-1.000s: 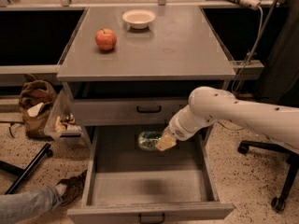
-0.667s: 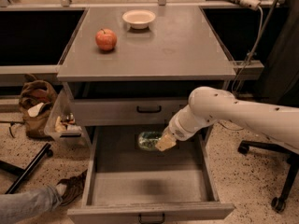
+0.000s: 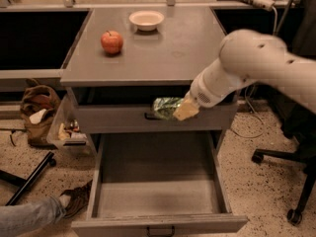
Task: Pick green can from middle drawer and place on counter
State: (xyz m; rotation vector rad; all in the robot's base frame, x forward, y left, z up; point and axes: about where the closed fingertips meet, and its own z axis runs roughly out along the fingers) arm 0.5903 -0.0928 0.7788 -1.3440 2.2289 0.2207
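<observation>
From my one camera I see the grey counter [image 3: 173, 58] over a speckled floor [image 3: 256, 147], and the middle drawer [image 3: 158, 186] pulled open below it. My white arm [image 3: 247, 68] reaches in from the right. The gripper [image 3: 180, 110] is clamped on the green can [image 3: 167, 107], held in the air in front of the upper drawer's front panel [image 3: 113, 118], above the open tray. A red apple [image 3: 112, 41] and a bowl [image 3: 146, 19] sit on the counter, well away. A brown bag [image 3: 37, 113] stands at left and an office chair [image 3: 298, 181] at right.

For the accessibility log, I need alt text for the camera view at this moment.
The gripper holds the green can in the air in front of the upper drawer front, above the open middle drawer. On the counter sit a red apple and a pale bowl.
</observation>
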